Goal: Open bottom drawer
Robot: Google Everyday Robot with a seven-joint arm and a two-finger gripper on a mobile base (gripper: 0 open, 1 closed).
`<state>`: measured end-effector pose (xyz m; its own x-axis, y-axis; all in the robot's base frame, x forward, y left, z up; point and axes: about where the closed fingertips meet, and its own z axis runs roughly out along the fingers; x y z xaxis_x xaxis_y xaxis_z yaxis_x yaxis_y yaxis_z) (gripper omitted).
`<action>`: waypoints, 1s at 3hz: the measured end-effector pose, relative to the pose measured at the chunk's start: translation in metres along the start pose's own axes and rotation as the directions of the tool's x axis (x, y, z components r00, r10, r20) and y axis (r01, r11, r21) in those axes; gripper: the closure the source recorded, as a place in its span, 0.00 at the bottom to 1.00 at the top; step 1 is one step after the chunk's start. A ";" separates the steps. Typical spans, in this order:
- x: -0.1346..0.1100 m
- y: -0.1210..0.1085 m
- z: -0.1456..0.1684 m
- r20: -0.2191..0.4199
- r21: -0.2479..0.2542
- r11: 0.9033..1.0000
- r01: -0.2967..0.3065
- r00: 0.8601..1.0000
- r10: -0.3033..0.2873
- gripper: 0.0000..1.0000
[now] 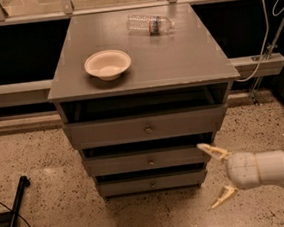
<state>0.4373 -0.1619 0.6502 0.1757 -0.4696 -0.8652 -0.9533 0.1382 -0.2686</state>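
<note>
Camera view: my tool (206, 176) hangs spread wide and empty, just right of the bottom drawer (124, 186), which sits shut, lowest of three. It looks stiff, wooden and probably light; I'd pinch its small, likely slippery knob (152, 184).

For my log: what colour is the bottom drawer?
Grey bottom drawer, camera view; open gripper beside it.

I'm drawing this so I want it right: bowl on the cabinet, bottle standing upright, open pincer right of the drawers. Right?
Not quite. The camera view shows the bottle lying on its side, not upright. The bowl does sit on the cabinet, and the open pincer is right of the drawers, by the bottom drawer.
</note>
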 end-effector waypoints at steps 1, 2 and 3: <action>0.008 0.007 0.007 -0.037 -0.050 0.993 0.108 0.993 -0.110 0.00; 0.012 0.007 0.009 -0.055 -0.049 0.995 0.087 0.994 -0.090 0.00; 0.069 0.012 0.018 -0.130 -0.089 0.996 -0.012 0.992 0.001 0.00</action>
<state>0.4423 -0.1764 0.5796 0.1418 -0.5787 -0.8031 -0.9734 0.0661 -0.2195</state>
